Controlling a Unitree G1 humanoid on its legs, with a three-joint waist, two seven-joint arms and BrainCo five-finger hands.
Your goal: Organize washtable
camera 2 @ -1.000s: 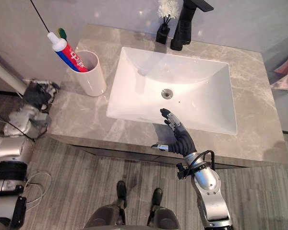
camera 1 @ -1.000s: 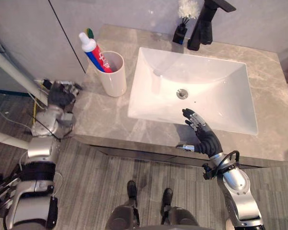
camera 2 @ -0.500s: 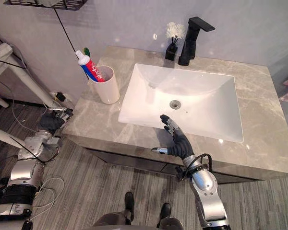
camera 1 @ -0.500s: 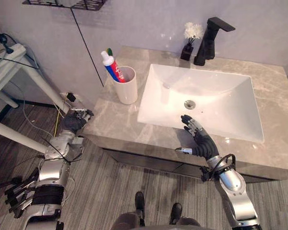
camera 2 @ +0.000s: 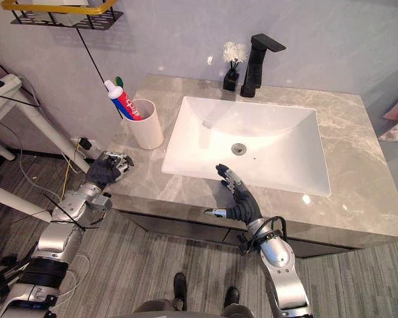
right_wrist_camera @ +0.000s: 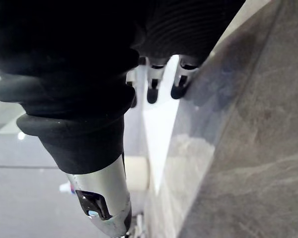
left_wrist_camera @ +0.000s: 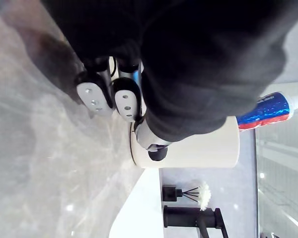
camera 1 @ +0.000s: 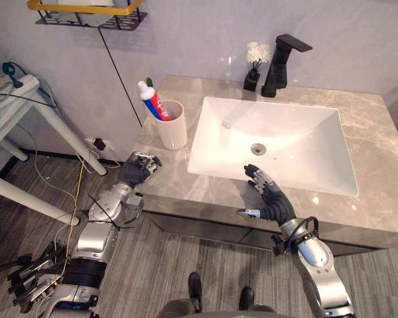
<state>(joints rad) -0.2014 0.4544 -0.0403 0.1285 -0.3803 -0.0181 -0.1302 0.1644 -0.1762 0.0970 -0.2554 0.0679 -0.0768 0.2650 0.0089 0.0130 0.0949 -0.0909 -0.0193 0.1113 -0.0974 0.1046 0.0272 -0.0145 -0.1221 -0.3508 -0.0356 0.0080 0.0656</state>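
Grey marbled stone forms the washtable top [camera 1: 371, 132], with 1 white rectangular basin [camera 1: 298, 149] sunk into its middle. Behind the basin stand a black faucet [camera 1: 278, 66] and, just beside it on the robot's left, a small black vase [camera 1: 251, 81] of white flowers [camera 1: 257, 52]. On the counter to the left of the basin, near its back corner, 1 white cup [camera 1: 174, 129] stands upright. It holds a red, white and blue toothpaste tube [camera 1: 152, 103] and a green-headed toothbrush [camera 1: 149, 82], both leaning away from the basin. The left hand [camera 1: 136, 172] is at the counter's front left corner, well short of the cup, its fingers [left_wrist_camera: 125, 99] curled in with nothing between them; I cannot tell whether it touches the stone. The right hand [camera 1: 272, 202] is over the basin's front rim, palm empty, fingers [camera 1: 257, 177] straight and spread toward the drain, thumb out to the side. High on the wall to the left hangs a black wire shelf [camera 1: 86, 16] with a yellow rim.
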